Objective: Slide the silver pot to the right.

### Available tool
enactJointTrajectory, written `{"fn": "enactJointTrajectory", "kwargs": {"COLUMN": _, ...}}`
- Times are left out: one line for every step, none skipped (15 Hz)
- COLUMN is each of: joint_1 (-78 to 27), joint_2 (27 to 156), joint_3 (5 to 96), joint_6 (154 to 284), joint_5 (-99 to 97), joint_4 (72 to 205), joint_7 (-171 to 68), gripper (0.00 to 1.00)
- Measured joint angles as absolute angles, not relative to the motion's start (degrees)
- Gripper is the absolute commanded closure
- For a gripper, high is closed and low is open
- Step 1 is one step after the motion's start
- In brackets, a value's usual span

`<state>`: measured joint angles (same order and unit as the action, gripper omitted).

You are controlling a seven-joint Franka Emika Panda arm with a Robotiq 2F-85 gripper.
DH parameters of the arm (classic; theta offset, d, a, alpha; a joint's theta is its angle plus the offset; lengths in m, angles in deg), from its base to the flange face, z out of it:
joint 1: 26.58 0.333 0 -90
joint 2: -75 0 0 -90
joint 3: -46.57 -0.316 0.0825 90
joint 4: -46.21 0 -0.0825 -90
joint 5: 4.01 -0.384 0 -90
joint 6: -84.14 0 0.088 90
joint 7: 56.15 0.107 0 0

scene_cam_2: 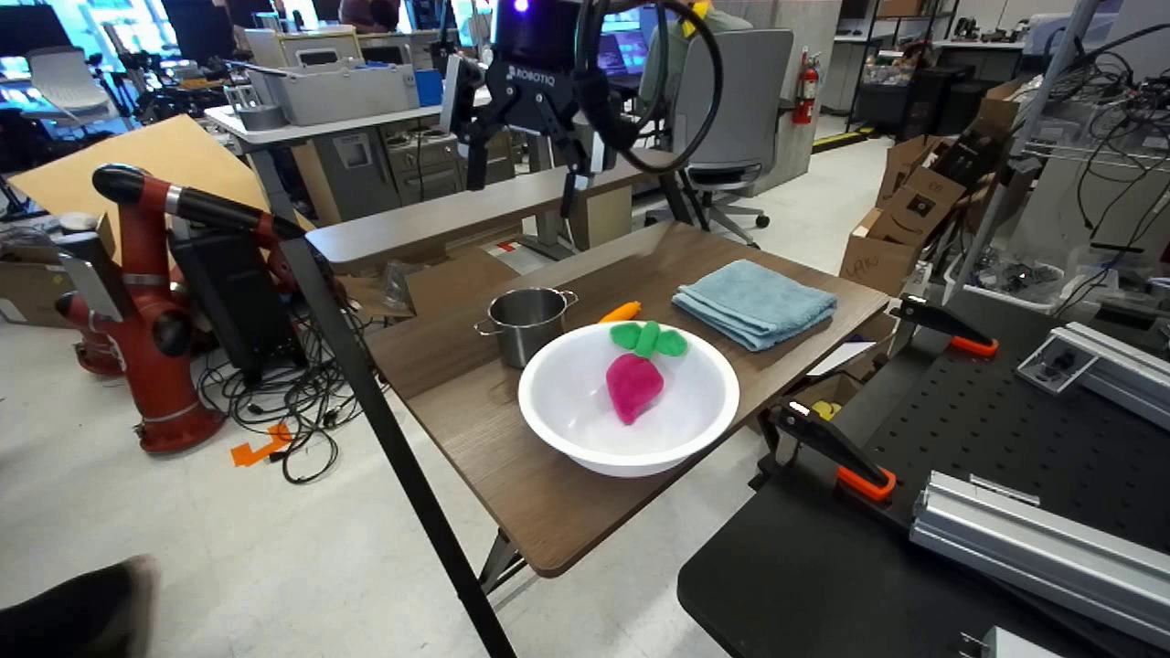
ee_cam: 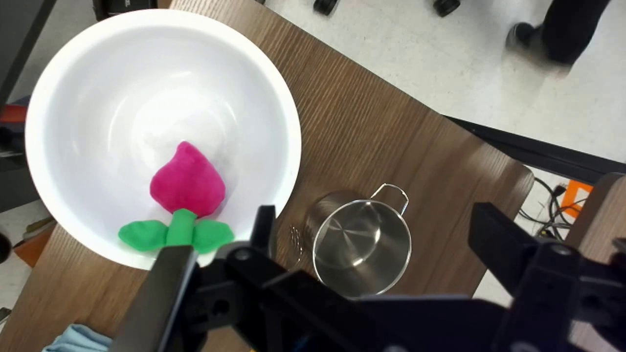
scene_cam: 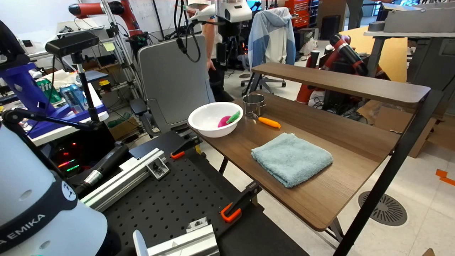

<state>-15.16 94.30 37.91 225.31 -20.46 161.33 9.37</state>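
Note:
The silver pot stands upright on the brown wooden table, in both exterior views [scene_cam: 253, 106] [scene_cam_2: 525, 331]. It is a shiny open cylinder with wire handles and looks empty inside in the wrist view [ee_cam: 362, 249]. My gripper is open and empty, high above the table in an exterior view [scene_cam_2: 523, 178]. In the wrist view the gripper [ee_cam: 374, 220] has its fingers wide apart, with the pot appearing between them, well below. The gripper's base hides the pot's near edge there. Nothing touches the fingers.
A white bowl [scene_cam: 206, 124] [scene_cam_2: 567, 429] [ee_cam: 161, 98] holding a pink and green plush stands close beside the pot. An orange-handled fork [scene_cam: 269, 122] lies near the pot's base. A folded blue towel [scene_cam: 293, 160] lies farther along. A raised shelf [scene_cam: 341, 81] runs along the table's side.

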Motion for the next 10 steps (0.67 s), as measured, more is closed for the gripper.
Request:
{"fn": "enactJointTrajectory", "kwargs": {"joint_1": -14.4, "joint_2": 95.3, "joint_3": 38.4, "joint_6": 226.2, "joint_5": -19.3, "joint_4": 160.8, "joint_7": 11.3, "gripper": 0.0}}
{"fn": "enactJointTrajectory", "kwargs": {"joint_1": -13.7, "joint_2": 96.3, "joint_3": 39.0, "joint_6": 226.9, "joint_5": -18.1, "joint_4": 160.1, "joint_7": 13.2, "gripper": 0.0}}
{"fn": "enactJointTrajectory", "kwargs": {"joint_1": -12.9, "joint_2": 97.5, "joint_3": 39.5, "joint_6": 227.1, "joint_5": -16.8, "joint_4": 159.4, "joint_7": 15.1, "gripper": 0.0}}
{"fn": "enactJointTrajectory", "kwargs": {"joint_1": -12.2, "joint_2": 98.7, "joint_3": 40.0, "joint_6": 227.1, "joint_5": -15.7, "joint_4": 158.5, "joint_7": 16.6, "gripper": 0.0}}
{"fn": "enactJointTrajectory", "kwargs": {"joint_1": -11.4, "joint_2": 100.0, "joint_3": 40.4, "joint_6": 227.1, "joint_5": -14.5, "joint_4": 157.6, "joint_7": 18.1, "gripper": 0.0}}
{"fn": "enactJointTrajectory", "kwargs": {"joint_1": -10.7, "joint_2": 101.3, "joint_3": 40.8, "joint_6": 227.1, "joint_5": -13.4, "joint_4": 156.6, "joint_7": 19.5, "gripper": 0.0}}
{"fn": "enactJointTrajectory", "kwargs": {"joint_1": -9.9, "joint_2": 102.7, "joint_3": 41.2, "joint_6": 227.1, "joint_5": -12.3, "joint_4": 155.6, "joint_7": 20.8, "gripper": 0.0}}
{"fn": "enactJointTrajectory", "kwargs": {"joint_1": -9.1, "joint_2": 104.1, "joint_3": 41.7, "joint_6": 227.1, "joint_5": -11.5, "joint_4": 154.6, "joint_7": 22.0, "gripper": 0.0}}
{"fn": "enactJointTrajectory", "kwargs": {"joint_1": -8.4, "joint_2": 105.4, "joint_3": 42.2, "joint_6": 227.1, "joint_5": -10.8, "joint_4": 153.5, "joint_7": 23.1, "gripper": 0.0}}
{"fn": "enactJointTrajectory", "kwargs": {"joint_1": -7.8, "joint_2": 106.6, "joint_3": 42.7, "joint_6": 227.2, "joint_5": -10.1, "joint_4": 152.4, "joint_7": 24.1, "gripper": 0.0}}
